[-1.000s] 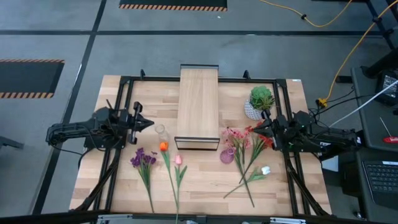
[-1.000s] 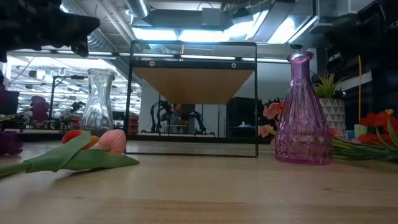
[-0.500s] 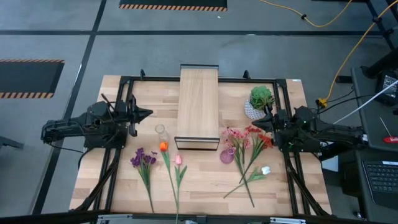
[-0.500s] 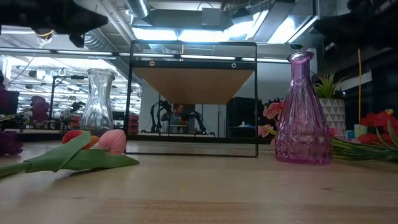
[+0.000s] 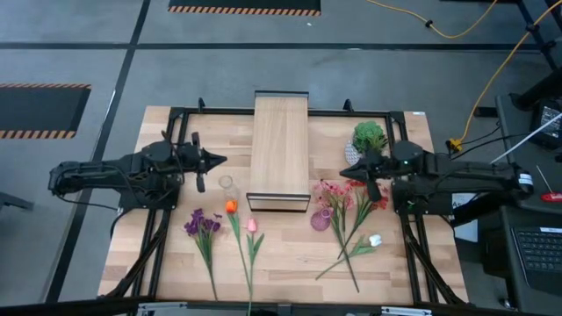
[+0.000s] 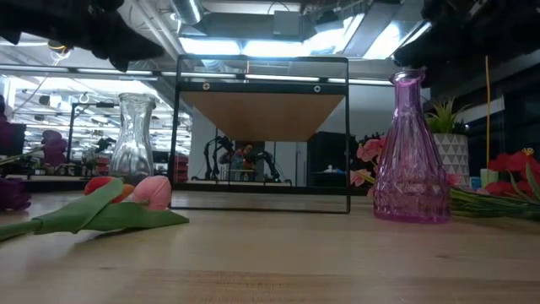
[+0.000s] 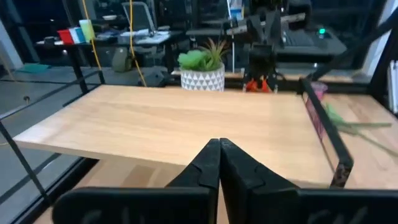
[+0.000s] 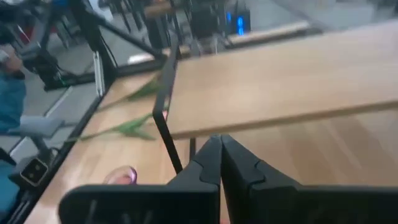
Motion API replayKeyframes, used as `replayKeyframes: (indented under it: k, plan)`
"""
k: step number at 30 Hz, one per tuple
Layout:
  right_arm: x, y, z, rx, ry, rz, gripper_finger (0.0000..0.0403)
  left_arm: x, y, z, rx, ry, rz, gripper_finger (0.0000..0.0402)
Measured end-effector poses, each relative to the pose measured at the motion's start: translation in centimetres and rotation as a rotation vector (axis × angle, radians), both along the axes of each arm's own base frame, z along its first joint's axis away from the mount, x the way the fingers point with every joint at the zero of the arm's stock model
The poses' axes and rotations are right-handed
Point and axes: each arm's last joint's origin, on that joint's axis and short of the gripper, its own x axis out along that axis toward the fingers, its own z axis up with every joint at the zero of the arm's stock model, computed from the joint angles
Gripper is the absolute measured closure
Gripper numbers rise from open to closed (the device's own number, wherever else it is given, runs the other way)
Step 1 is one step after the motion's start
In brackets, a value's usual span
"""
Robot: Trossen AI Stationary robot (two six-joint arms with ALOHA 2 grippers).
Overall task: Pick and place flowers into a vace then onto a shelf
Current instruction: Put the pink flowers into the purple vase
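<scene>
Both grippers hang clenched and empty: the left gripper [image 5: 209, 161] sits above the table's left side with its fingertips pressed together, just behind the clear vase [image 5: 226, 183], and the right gripper [image 5: 349, 173] points toward the shelf [image 5: 280, 147] from the right, its fingers likewise closed on nothing.

No flower is lifted yet. The purple cluster [image 5: 202, 223], orange tulip [image 5: 231, 207] and pink tulip [image 5: 251, 226] lie flat in front of the clear vase; the pink blossoms [image 5: 334, 191], red blooms [image 5: 376, 197] and small white bud [image 5: 375, 239] lie tangled together just beside the purple vase [image 5: 320, 219].

The likeliest trouble, as I judge it, is on the right: those stems cross one another, so closing on one could drag its neighbours or nudge the narrow-necked purple vase over. On the left, the gripper is near the clear vase's mouth, and a low sweep toward the tulips could knock it. Both vases have slim openings, so a stem fed in at a slant may catch the rim.

Both vases stand upright in front of the shelf and look empty in the low view. Nothing rests on the shelf's plank. A potted green plant [image 5: 369, 139] stands behind the right gripper.
</scene>
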Motion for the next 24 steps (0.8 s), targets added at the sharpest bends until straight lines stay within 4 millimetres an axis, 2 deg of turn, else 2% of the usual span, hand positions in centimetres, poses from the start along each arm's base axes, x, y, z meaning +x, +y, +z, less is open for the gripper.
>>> replayKeyframes:
  k: [7, 16, 24]
  plan:
    - [1.3, 1.2, 1.2, -0.019, 0.064, 0.064, 0.04, 0.2, 0.0, -0.1, 0.012, 0.014, -0.002, 0.0398]
    - [1.9, 5.1, 1.8, -0.039, 0.163, 0.075, 0.0401, 0.1, 0.0, 0.0, 0.096, 0.024, -0.014, 0.0398]
    - [1.5, 8.5, 0.6, 0.06, 0.27, 0.026, 0.0401, 0.1, 0.0, 0.0, 0.092, 0.022, -0.014, 0.0398]
